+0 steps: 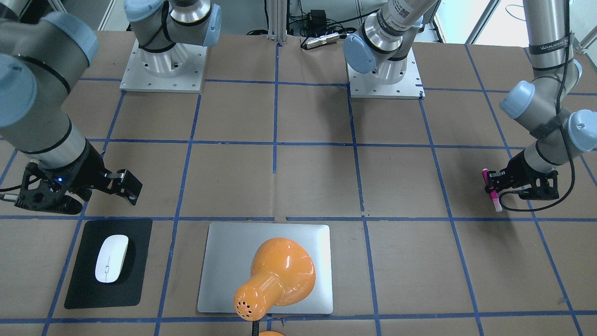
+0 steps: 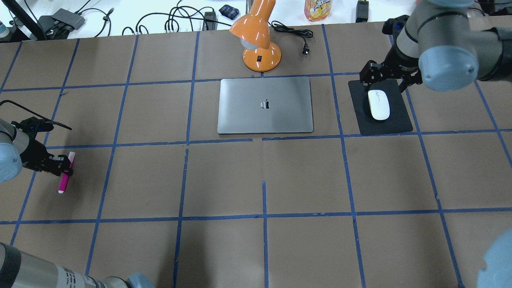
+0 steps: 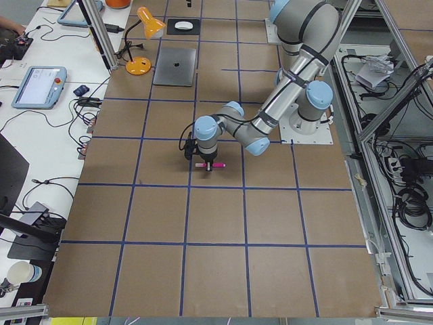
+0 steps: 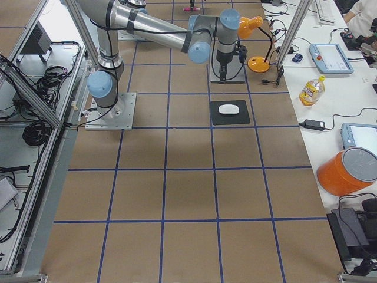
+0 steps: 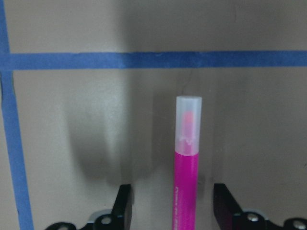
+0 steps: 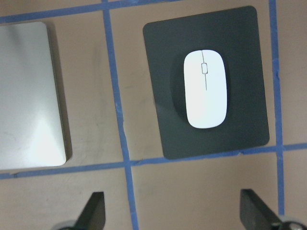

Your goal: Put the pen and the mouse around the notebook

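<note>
The pink pen (image 5: pixel 186 182) lies on the brown table at the robot's far left, its pale cap pointing away from the wrist. My left gripper (image 5: pixel 172 196) is closing and straddles the pen (image 2: pixel 64 182), with a gap on both sides. The white mouse (image 2: pixel 378 104) rests on a black mat (image 2: pixel 396 124) to the right of the silver notebook (image 2: pixel 264 116). My right gripper (image 2: pixel 386 76) hovers open over the mat's far edge, holding nothing. In the right wrist view the mouse (image 6: pixel 205 88) is ahead of the wide-apart fingers and the notebook (image 6: pixel 29 96) is at the left.
An orange desk lamp (image 2: pixel 260 44) stands just beyond the notebook, its cord trailing to the right. In the front-facing view the lamp head (image 1: pixel 280 275) covers part of the notebook (image 1: pixel 224 261). Cables, a bottle and devices line the far bench.
</note>
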Robot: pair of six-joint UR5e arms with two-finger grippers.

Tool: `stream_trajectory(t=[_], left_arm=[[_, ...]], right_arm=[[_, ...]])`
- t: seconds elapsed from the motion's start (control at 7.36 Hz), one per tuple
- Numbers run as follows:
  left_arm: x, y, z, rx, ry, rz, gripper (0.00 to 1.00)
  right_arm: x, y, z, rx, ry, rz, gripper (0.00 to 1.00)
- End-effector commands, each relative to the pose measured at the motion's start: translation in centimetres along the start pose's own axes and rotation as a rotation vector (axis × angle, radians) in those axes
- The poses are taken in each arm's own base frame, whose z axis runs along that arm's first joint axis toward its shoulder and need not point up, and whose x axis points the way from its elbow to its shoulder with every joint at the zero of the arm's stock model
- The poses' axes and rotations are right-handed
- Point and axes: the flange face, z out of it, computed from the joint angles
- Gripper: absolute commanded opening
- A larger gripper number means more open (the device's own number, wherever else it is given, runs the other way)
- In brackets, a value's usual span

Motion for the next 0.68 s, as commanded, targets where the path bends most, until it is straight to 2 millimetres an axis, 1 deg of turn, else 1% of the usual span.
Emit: stream_trajectory(t=[0.0,0.14,0.27,0.41,0.54], left_arm=[[-0.1,-0.3,-0.4,0.014,0.002,0.007,0.00],[-0.1,-0.4,-1.0,0.027,-0.008,0.004,0.00],[-0.3,-1.0,-2.7,0.058,-0.030,-0.008,0.00],[0.7,-2.4,-3.9,0.072,-0.050,-0.031,0.00],[3.8,-4.1,-5.6,0.102,-0.062,-0.060,0.00]], right_arm=[[-3.1,4.3,-9.4,-0.060,0.008,0.051,1.00],[-3.5,6.2,-11.9,-0.075,0.039,0.066,1.00],[-4.0,7.9,-13.4,-0.050,0.047,0.058,1.00],[-4.2,8.6,-14.1,-0.035,0.036,0.044,1.00],[-4.2,8.5,-13.6,-0.032,0.031,0.049,1.00]])
